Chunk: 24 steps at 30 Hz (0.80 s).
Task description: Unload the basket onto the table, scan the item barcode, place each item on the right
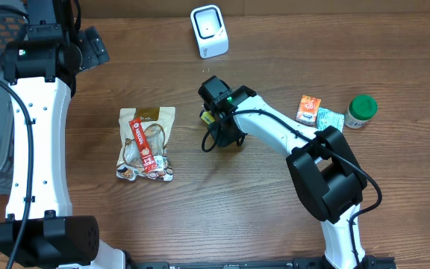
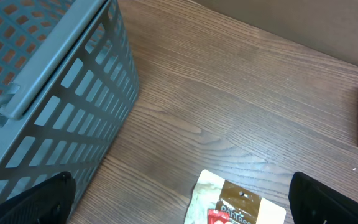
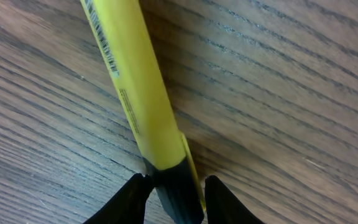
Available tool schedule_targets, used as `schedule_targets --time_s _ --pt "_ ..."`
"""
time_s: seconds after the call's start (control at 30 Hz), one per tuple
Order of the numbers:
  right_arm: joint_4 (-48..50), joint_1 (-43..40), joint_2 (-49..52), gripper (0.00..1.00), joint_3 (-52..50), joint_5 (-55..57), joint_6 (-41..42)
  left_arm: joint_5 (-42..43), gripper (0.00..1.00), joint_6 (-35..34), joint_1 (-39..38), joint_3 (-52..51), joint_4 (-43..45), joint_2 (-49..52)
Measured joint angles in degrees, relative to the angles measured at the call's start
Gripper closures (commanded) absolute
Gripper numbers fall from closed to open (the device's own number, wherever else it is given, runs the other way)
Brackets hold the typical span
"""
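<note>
A yellow marker (image 3: pixel 132 93) with a black cap lies on the wooden table, and a printed barcode (image 3: pixel 102 40) runs along its side. My right gripper (image 3: pixel 176 183) straddles the black cap. Its left finger touches the cap, while a thin strip of table shows between the cap and the right finger, so the jaws are parted. Overhead, only a bit of the marker's yellow (image 1: pixel 206 116) shows beside the right wrist (image 1: pixel 219 96). The white barcode scanner (image 1: pixel 209 30) stands at the back of the table. My left gripper (image 2: pixel 185 199) hangs wide open and empty above bare table.
The snack pouch (image 1: pixel 146 143) lies left of centre. A grey basket (image 2: pixel 42 93) stands at the far left edge. An orange packet (image 1: pixel 309 108), a teal packet (image 1: pixel 328 117) and a green-lidded jar (image 1: pixel 361 110) sit at the right.
</note>
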Motion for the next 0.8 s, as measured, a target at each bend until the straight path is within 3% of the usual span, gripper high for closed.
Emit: schedule_targets --time_s 0.17,0.8 --pt "0.0 0.1 0.1 0.74 0.0 -0.1 0.0 0.0 0.00 0.0 0.0 0.0 0.0 0.0" --pt "0.3 3.2 0.2 0.72 0.0 1.6 0.0 0.0 0.00 0.0 0.0 0.0 0.0 0.0"
